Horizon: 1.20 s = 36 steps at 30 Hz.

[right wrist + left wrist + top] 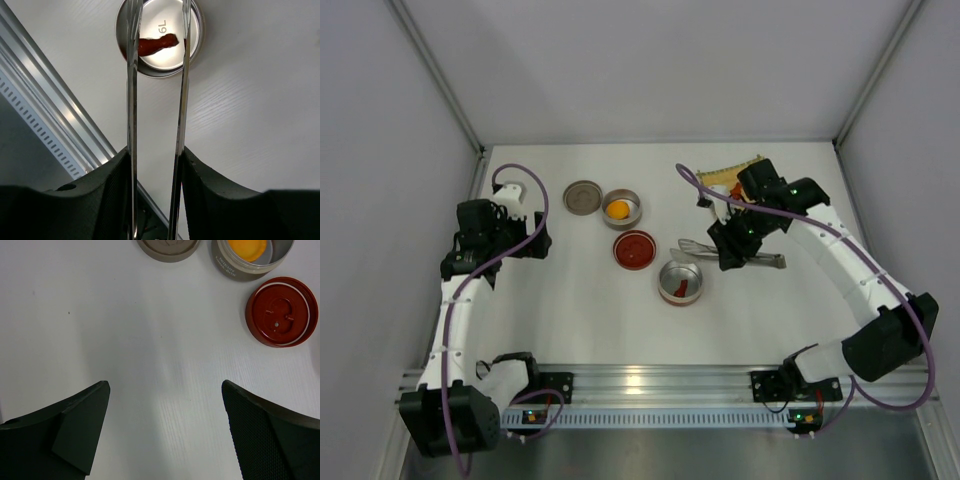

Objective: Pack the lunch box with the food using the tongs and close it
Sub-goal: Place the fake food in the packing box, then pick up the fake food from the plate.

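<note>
Nearest, right gripper (156,152) pinches the tongs (131,100), a finger on each outer side; the tong arms stand apart. Their long axis runs straight ahead over the steel bowl (199,47), with the dark red strip (157,44) crosswise between them. Tip height is unclear. Judged next: leave the strip and carry the open tongs back to the bamboo mat, path unobstructed. Left gripper (165,430) is spread and empty, well left of the bowl. Just beyond the bowl is the red lid (635,249). Farther are the second bowl (636,203) with the orange piece (618,209), the grey lid (583,196) and the bamboo mat (730,173).
</note>
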Tool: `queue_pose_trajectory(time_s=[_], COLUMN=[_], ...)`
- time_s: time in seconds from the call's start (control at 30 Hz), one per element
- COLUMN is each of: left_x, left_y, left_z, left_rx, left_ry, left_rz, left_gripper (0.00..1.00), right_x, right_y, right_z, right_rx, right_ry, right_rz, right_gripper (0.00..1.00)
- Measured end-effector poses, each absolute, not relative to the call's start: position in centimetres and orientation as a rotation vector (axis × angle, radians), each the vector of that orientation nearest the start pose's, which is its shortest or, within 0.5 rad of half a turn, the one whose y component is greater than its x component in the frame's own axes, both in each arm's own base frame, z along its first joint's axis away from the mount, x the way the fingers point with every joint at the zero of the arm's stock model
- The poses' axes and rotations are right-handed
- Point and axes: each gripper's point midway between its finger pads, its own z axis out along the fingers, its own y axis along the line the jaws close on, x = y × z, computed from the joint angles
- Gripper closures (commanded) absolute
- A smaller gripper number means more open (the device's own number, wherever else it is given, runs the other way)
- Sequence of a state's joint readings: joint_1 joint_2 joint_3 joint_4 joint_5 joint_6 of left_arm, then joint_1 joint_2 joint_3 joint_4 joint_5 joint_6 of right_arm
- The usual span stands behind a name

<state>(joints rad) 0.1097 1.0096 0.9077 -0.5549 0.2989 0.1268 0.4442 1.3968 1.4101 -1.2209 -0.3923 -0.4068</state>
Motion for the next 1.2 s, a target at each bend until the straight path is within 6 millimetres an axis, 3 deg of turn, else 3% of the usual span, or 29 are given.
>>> queue_pose_trajectory(time_s=[0.13,0.27,0.5,0.57,0.77,0.93,1.2], left_x=[30.0,30.0,30.0,30.0,30.1,30.1,30.0], left_y=[-1.4,-1.4,-1.4,-1.4,-1.4,-1.3,-1.2], left_z=[19.1,19.1,19.1,19.1,19.0,18.7,18.2], left_rx=[0.181,0.181,0.18,0.18,0.18,0.177,0.172], left_ry=[2.193,2.193,2.193,2.193,2.195,2.204,2.217], left_rz=[-0.201,-0.201,-0.201,-0.201,-0.201,-0.199,-0.192], left_gripper=[0.02,0.02,0.01,0.02,0.02,0.02,0.01], right_x=[22.3,23.8,30.1,31.6,36.3,39.8,42.1], right_y=[15.9,14.4,7.2,6.2,5.4,5.2,5.3], right_z=[19.6,19.4,18.8,18.5,18.4,16.8,13.9], right_rx=[-1.206,-1.089,-0.552,-0.453,-0.271,-0.167,-0.106], right_ry=[2.459,2.493,2.588,2.593,2.551,2.561,2.601], right_rz=[0.532,0.492,0.309,0.249,0.156,0.121,0.086], right_gripper=[0.59,0.59,0.55,0.52,0.5,0.51,0.51])
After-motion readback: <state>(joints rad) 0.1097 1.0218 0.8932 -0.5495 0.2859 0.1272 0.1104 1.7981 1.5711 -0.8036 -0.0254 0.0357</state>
